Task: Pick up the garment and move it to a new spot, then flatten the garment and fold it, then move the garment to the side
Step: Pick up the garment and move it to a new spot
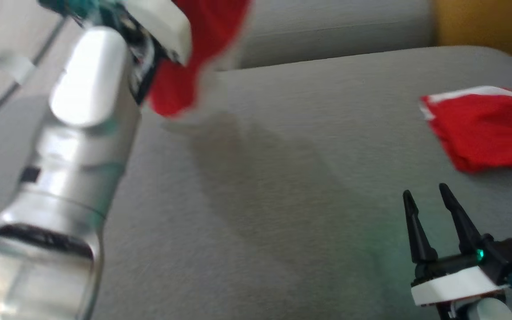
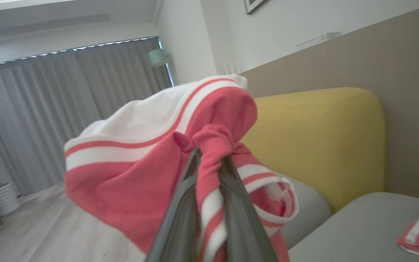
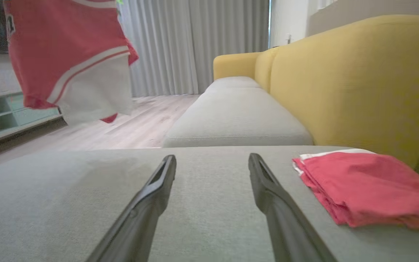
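Observation:
A red garment (image 1: 194, 58) with white bands hangs in the air at the upper left of the head view, over the grey sofa seat (image 1: 282, 200). My left gripper (image 2: 209, 160) is shut on a bunched fold of the garment (image 2: 151, 153), which drapes over both fingers. The same garment (image 3: 71, 58) dangles at the top left of the right wrist view. My right gripper (image 1: 425, 193) rests low near the seat's front right, open, with nothing between its fingers (image 3: 155, 189).
A second red cloth (image 1: 482, 129) lies folded at the seat's right side, also seen as the folded cloth (image 3: 369, 185) beside my right fingers. A yellow backrest (image 3: 358, 80) runs behind. Wooden floor (image 3: 129, 127) and grey curtains lie beyond the seat.

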Robot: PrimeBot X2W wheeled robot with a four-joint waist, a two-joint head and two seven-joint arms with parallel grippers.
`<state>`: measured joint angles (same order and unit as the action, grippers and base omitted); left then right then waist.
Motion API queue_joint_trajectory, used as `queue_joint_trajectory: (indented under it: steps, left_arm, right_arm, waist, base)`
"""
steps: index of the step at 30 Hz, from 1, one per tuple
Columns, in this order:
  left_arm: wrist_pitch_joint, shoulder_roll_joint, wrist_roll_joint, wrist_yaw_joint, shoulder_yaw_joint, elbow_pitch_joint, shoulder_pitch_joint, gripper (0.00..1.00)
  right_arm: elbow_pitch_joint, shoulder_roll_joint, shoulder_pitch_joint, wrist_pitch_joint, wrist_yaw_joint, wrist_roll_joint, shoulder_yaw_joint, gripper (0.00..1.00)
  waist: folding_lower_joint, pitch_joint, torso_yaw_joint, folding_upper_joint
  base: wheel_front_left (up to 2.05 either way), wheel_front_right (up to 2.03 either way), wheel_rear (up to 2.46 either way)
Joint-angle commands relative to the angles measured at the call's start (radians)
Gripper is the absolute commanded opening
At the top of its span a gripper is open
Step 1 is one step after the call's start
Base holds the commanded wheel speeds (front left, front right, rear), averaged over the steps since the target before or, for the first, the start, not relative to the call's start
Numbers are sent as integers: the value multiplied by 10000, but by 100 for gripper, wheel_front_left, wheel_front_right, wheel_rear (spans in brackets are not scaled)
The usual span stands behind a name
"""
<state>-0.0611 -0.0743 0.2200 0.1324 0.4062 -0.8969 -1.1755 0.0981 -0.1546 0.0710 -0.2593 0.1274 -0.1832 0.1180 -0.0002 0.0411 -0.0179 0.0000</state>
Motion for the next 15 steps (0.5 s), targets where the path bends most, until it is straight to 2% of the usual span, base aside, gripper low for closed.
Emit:
queue_joint_trajectory:
  steps: [1,8,15]
  left_arm:
    - [133,-398,403,-20,91,601,169,0]
    - [-207,-217,1490,-19,1265,1082,2644,0]
    - [-1197,90,1724,-133,1950,147,4665,0]
  right_arm:
    - [-368,-11,-98,-24,33,62,121,100]
    - [-491,38,-72,-24,33,34,87,100]
    - [-490,59,-416,-24,33,-83,217,100]
  waist:
    - [2,-534,-1178,0]
    - [2,5,-1870,0]
    - [2,728,-2097,0]
  base:
    - [0,0,0]
    - [0,0,0]
    - [0,0,0]
